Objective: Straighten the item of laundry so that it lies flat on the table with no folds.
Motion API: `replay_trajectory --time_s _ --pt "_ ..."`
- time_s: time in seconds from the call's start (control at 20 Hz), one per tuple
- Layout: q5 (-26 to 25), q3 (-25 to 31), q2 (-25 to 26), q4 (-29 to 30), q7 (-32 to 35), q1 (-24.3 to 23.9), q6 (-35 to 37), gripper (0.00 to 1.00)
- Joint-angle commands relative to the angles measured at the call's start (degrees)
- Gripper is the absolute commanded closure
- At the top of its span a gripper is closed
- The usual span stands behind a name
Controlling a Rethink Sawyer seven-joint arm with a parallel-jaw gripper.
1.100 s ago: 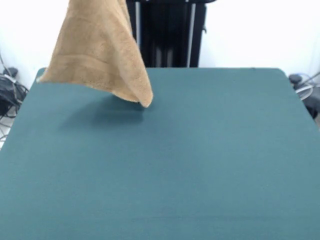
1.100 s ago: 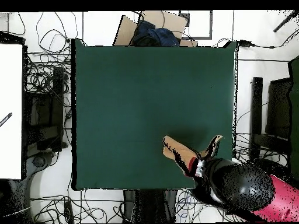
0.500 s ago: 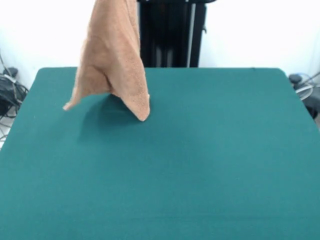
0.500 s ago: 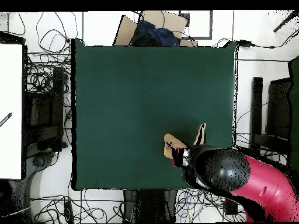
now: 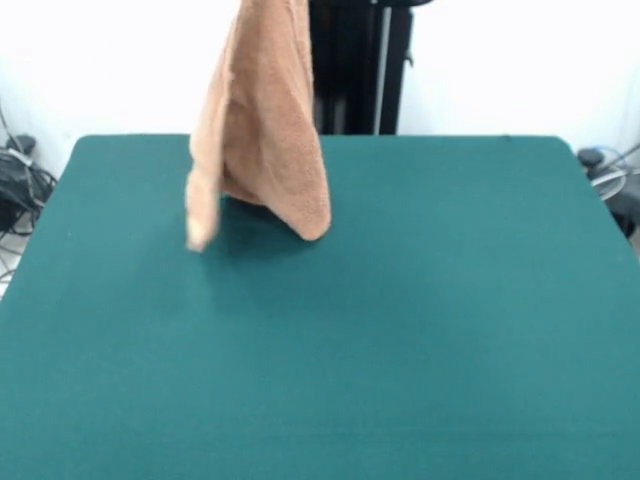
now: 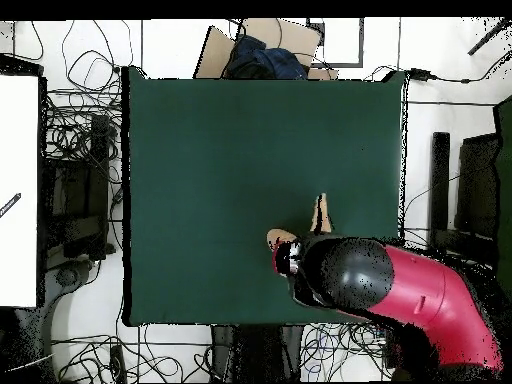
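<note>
The item of laundry, a tan-orange terry towel, hangs in the air over the far left part of the dark green table. Its top runs out of the front view's upper edge and its two lower corners dangle just above the surface. It is draped in a narrow, folded cone. From overhead only small tan pieces of the towel show beside the red and black arm. The gripper sits mostly under the arm's head, holding the towel from above near the table edge closest to the robot.
The black pedestal column stands behind the table. Cables lie on the floor at the left, and more at the right. Overhead, a cardboard box sits past the far edge and a white panel at the left.
The hanging towel has travelled rightward in the front view and swung into a narrower shape. In the overhead view the arm has shifted left along the table's near edge.
</note>
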Motion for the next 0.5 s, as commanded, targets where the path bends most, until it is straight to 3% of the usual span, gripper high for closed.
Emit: replay_trajectory --time_s 0.05,0.5 --pt "-0.9 3.6 4.6 0.2 0.5 2.2 -4.6 1.0" --pt "-0.8 4.3 11.4 -2.1 1.7 4.5 -10.4 1.0"
